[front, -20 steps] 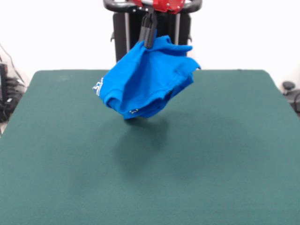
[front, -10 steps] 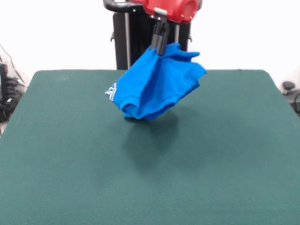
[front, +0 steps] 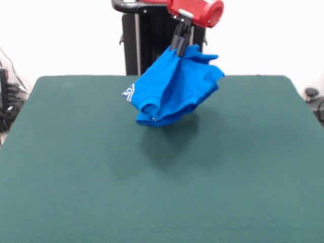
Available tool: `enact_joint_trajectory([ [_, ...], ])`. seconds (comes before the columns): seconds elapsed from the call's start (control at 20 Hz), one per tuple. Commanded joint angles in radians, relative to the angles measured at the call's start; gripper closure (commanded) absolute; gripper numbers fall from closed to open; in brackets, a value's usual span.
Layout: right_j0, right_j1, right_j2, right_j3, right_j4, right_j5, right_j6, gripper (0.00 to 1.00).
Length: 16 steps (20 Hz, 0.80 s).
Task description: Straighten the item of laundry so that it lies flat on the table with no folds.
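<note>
The gripper pinched the bunched shirt, which hung clear above the table, far from its edges.

Blue tee bunched, hanging above table.

The red arm enters at the picture's twelve o'clock edge, its red wrist housing tilted toward one o'clock. Below it the black gripper points down toward seven o'clock, fingers pinched together on the blue T-shirt.
</note>
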Motion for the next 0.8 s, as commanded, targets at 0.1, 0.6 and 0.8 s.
enact_joint_trajectory([
  [0.1,0.133,0.056,-0.106,-0.007,0.095,0.154,0.281,1.00],
  [0.6,0.295,0.075,-0.219,-0.084,0.172,0.364,0.357,1.00],
  [0.8,0.382,0.208,-0.351,-0.146,0.171,0.342,0.435,1.00],
])
